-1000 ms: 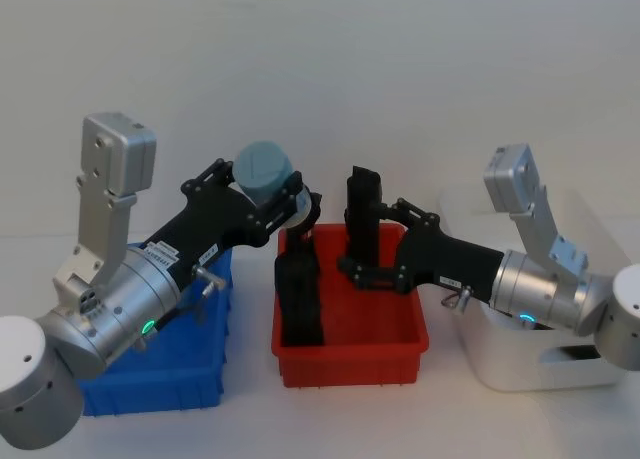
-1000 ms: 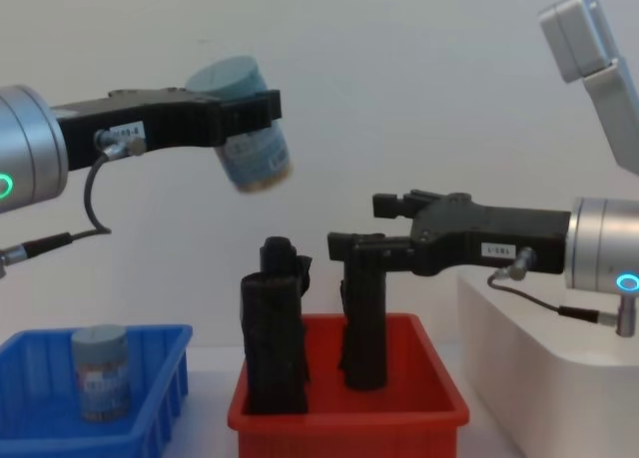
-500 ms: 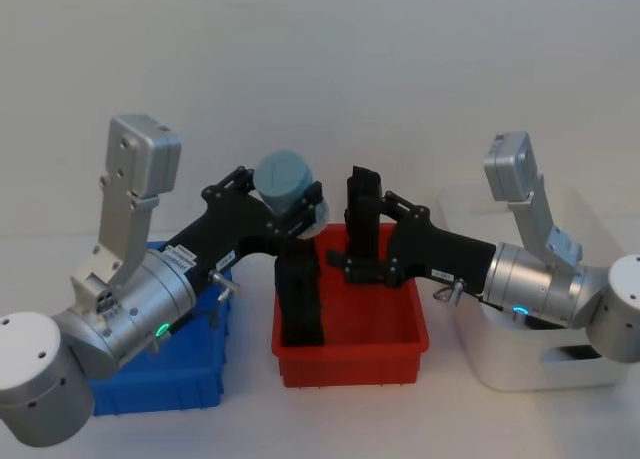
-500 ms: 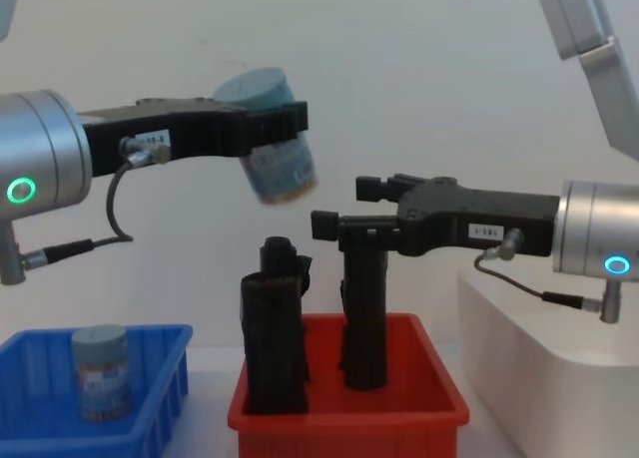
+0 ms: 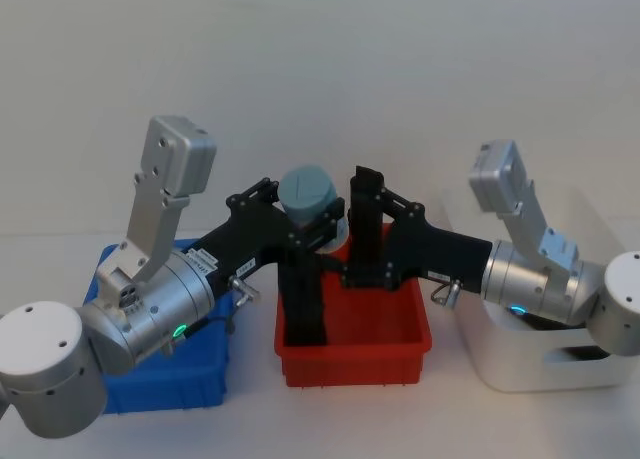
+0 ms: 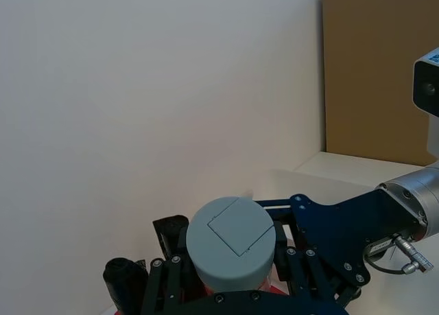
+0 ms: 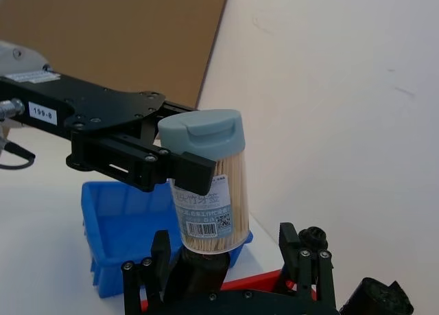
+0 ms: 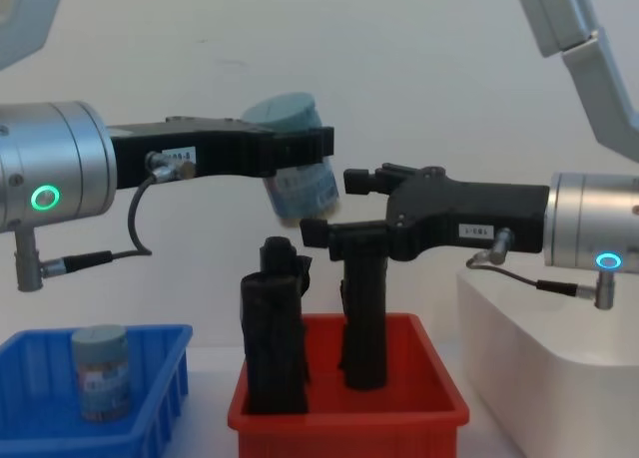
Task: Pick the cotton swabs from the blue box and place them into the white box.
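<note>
A toothpick tub (image 8: 297,174) with a pale blue-grey lid hangs tilted in the air above the red bin, my left gripper (image 8: 300,151) shut on it. In the head view the toothpick tub (image 5: 312,193) sits in the left gripper (image 5: 316,215), right beside my right gripper (image 5: 360,234). The right gripper (image 8: 327,207) is open, its fingertips reaching the tub's lower half. Its wrist view has the tub (image 7: 206,184) standing between its spread fingers (image 7: 159,259). A second tub (image 8: 100,370) stands in the blue box (image 8: 168,390). On the right is the white box (image 8: 529,343).
A red bin (image 8: 339,418) stands between the blue box (image 5: 170,384) and the white box (image 5: 530,364). It holds three tall black rolls (image 8: 272,328) (image 8: 364,318), directly under both grippers. A brown board (image 6: 381,68) stands off to one side.
My left gripper has carried the tub rightwards from over the blue box's side to above the red bin. The right gripper has moved left to meet it.
</note>
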